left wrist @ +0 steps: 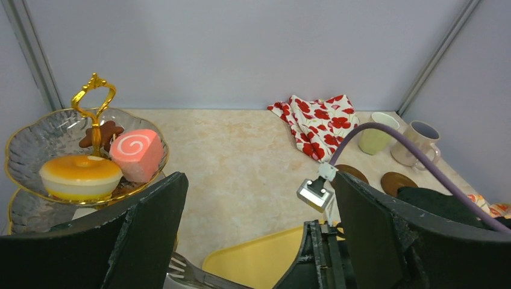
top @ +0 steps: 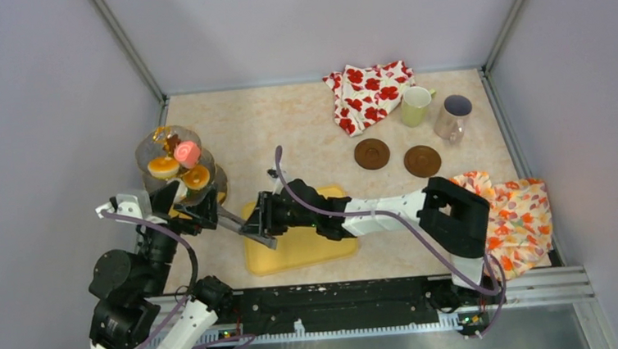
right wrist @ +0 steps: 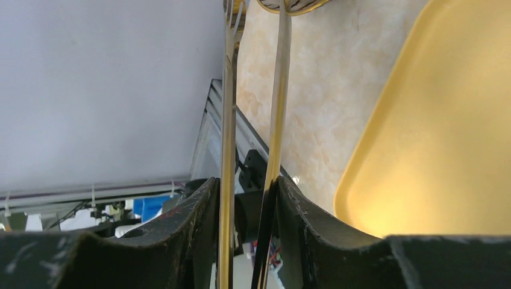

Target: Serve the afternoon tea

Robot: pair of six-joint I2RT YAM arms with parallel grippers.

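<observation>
While R tool (right wrist: 246, 198) grips the tongs (right wrist: 228, 120), jaws part-closed, tips toward tiered stand (left wrist: 24, 141), L tool (left wrist: 259, 201) gapes wide, empty. Pink roll (left wrist: 137, 154), orange tart (left wrist: 80, 174), biscuit (left wrist: 102, 133) on stand's top plate. Yellow mug (top: 415, 105), grey mug (top: 453, 115) far R on surface (top: 286, 127), by cloth (top: 370, 92).

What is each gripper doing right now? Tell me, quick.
Left gripper: open, holding nothing.
Right gripper: closed on the tongs.
</observation>
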